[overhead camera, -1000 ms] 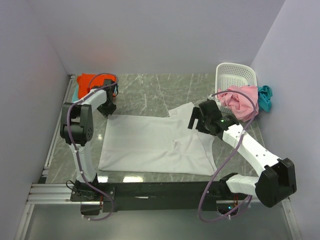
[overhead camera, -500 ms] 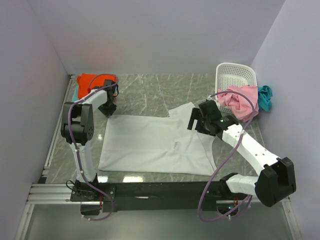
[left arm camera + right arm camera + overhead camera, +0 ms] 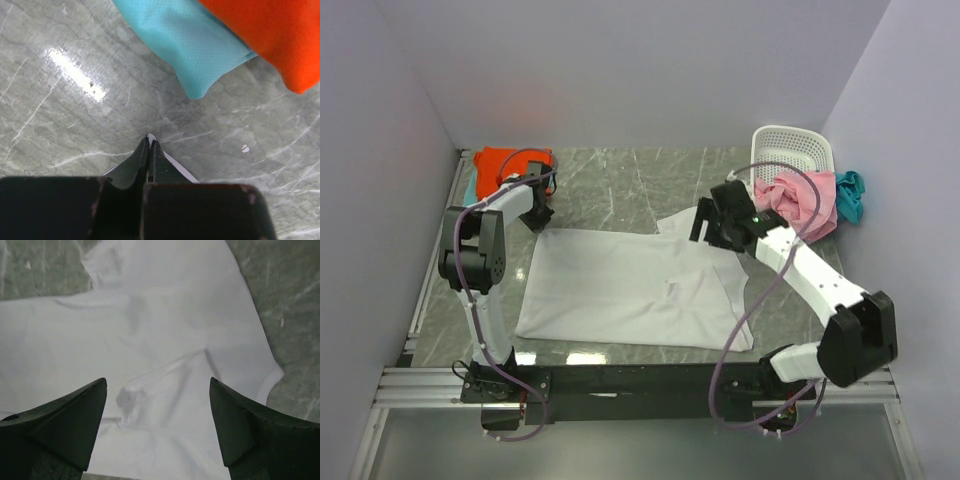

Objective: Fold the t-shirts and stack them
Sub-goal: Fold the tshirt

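**Top external view:** The left gripper (image 3: 538, 216) is down at the far left corner of a large white cloth t-shirt (image 3: 620, 290). The shirt lies spread flat on the grey marble-patterned table (image 3: 620, 185). Just beyond this gripper and to its left lies an orange-red cloth t-shirt (image 3: 503, 160), with a pale aqua cloth t-shirt (image 3: 470, 188) showing at its edge. The right gripper (image 3: 704, 226) hangs over the far right sleeve of the white cloth t-shirt. To its right, a pink cloth t-shirt (image 3: 798, 200) and a teal-blue cloth t-shirt (image 3: 850, 195) are heaped against a white perforated plastic basket (image 3: 790, 150).

**Left wrist view:** The left gripper (image 3: 150, 145) has its fingers pressed together on a thin edge of the white cloth t-shirt (image 3: 176, 166), and a sliver of cloth shows at the tips. Ahead of the tips lies bare table (image 3: 60, 110). Further ahead are the pale aqua cloth t-shirt (image 3: 185, 45) and, to its right, the orange-red cloth t-shirt (image 3: 270, 35).

**Right wrist view:** The right gripper (image 3: 158, 384) has its fingers (image 3: 70, 415) spread wide apart and grips nothing. Below and between them lies the white cloth t-shirt (image 3: 165, 315), its far sleeve hem at the upper left of the view.
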Robot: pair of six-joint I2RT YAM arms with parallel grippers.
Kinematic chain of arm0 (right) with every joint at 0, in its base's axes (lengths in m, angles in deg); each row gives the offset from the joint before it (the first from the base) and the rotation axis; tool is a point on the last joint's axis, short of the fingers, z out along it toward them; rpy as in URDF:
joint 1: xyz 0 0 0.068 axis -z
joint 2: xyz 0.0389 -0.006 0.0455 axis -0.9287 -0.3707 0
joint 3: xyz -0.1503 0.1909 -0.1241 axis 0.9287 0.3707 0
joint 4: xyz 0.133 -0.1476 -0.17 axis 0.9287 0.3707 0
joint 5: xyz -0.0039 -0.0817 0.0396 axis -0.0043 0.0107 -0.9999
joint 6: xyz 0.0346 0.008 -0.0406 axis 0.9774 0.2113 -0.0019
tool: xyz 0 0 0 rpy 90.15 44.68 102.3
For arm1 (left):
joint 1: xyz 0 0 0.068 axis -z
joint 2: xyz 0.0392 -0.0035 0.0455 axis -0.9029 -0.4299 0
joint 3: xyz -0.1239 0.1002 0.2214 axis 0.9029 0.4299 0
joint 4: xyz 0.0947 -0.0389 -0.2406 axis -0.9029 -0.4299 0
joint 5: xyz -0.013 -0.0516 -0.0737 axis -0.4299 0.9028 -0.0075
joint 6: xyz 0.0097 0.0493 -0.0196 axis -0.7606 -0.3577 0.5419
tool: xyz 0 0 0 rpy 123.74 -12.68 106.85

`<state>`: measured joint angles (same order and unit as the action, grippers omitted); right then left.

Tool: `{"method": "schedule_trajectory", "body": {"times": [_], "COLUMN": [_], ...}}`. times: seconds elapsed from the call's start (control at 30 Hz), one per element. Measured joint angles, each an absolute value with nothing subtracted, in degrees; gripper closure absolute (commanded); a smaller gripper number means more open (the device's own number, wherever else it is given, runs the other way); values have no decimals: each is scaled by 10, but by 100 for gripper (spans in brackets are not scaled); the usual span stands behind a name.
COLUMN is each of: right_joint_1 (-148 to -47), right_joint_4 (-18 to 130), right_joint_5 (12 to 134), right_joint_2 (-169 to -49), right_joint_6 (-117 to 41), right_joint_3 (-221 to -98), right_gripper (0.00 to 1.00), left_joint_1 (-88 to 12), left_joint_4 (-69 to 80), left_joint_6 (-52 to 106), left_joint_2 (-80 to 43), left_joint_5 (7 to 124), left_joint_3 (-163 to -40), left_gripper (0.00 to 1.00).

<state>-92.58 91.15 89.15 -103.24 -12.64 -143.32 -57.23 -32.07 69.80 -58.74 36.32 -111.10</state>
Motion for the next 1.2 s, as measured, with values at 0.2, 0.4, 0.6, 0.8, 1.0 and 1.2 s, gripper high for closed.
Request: {"method": "schedule_trajectory", "body": {"times": [0.2, 0.4, 0.6, 0.8, 1.0, 1.2], "right_joint_1": [-894, -859, -844, -838, -834, -832], "right_joint_4": [910, 936, 965, 999, 1002, 1003], "right_joint_5": [896, 916, 921, 921, 915, 907], "right_joint_2": [-1159, -1337, -1504, -1589, -1643, -1656], "right_joint_6": [-135, -145, -160, -174, -189, -198], "right_joint_3": [-1574, -1760, -1920, -1992, -2039, -2040], "right_gripper": [14, 21, 26, 30, 35, 44], "left_joint_1": [-572, -572, -573, -582, -588, -588], "left_joint_4": [-288, -289, -288, -294, -296, -301], "left_joint_6": [686, 674, 672, 674, 674, 674], "left_joint_2": [-563, -559, -559, -559, -559, -559], "left_joint_5": [370, 373, 372, 359, 359, 359], "left_joint_3": [-1074, -1069, -1069, -1069, -1069, -1071], "left_gripper": [99, 99, 99, 99, 99, 99]}}
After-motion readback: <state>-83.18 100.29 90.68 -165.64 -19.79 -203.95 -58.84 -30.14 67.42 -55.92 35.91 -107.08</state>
